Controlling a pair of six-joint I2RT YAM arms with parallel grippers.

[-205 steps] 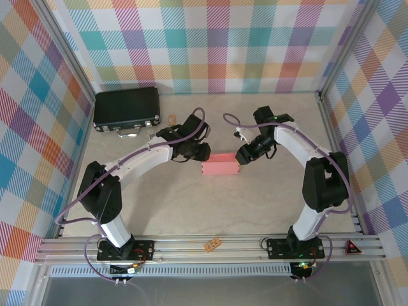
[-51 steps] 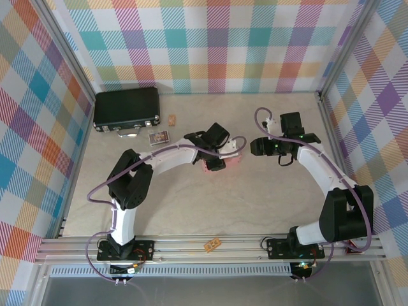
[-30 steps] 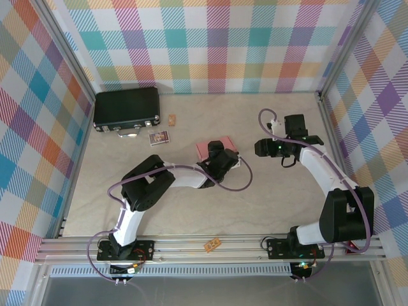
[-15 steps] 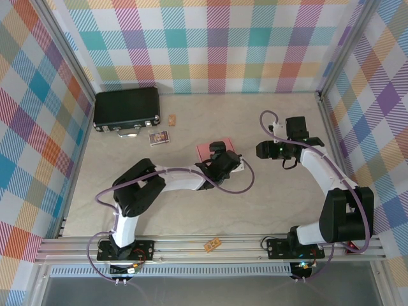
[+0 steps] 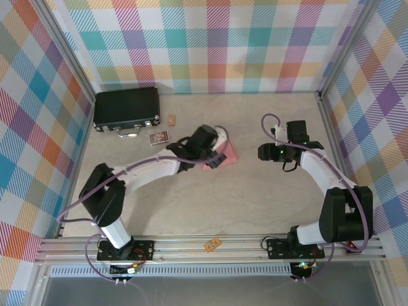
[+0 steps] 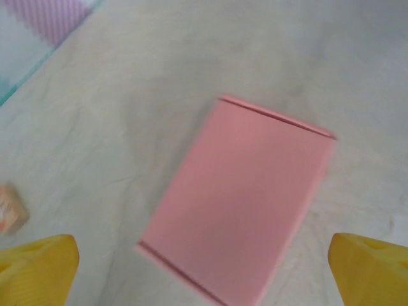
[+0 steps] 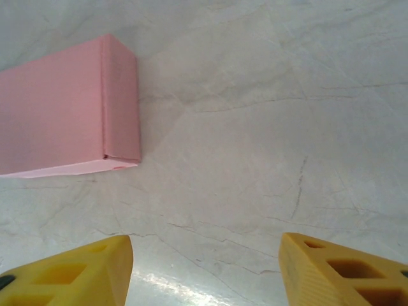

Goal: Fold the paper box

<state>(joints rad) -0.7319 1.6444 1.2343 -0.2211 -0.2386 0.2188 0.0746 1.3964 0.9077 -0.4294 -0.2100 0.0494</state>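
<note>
Top external view: your paper box (image 5: 228,153) lies flat on the table (image 5: 191,204), folded shut, just 12 o'clock of table centre. The left gripper (image 5: 214,160) hangs over the box's 9 o'clock end and covers part of it. On the left wrist view the left gripper (image 6: 204,274) has its yellow fingertips (image 6: 38,268) spread wide at the frame's bottom corners, and the paper box (image 6: 239,197) sits below and between them, skewed toward 1 o'clock, touched by neither finger; that picture is blurred. The right gripper (image 5: 262,152) sits at 3 o'clock of the box, near it but apart, pointing at it. On the right wrist view the right gripper (image 7: 207,271) is spread too, bare table between the fingertips (image 7: 344,268), and the paper box (image 7: 64,108) is at 10 o'clock, well clear of them, its end flap closed. You've got a black case (image 5: 126,109) at 10 o'clock of the box, and a small card (image 5: 159,137) just off the case's 5 o'clock corner.
</note>
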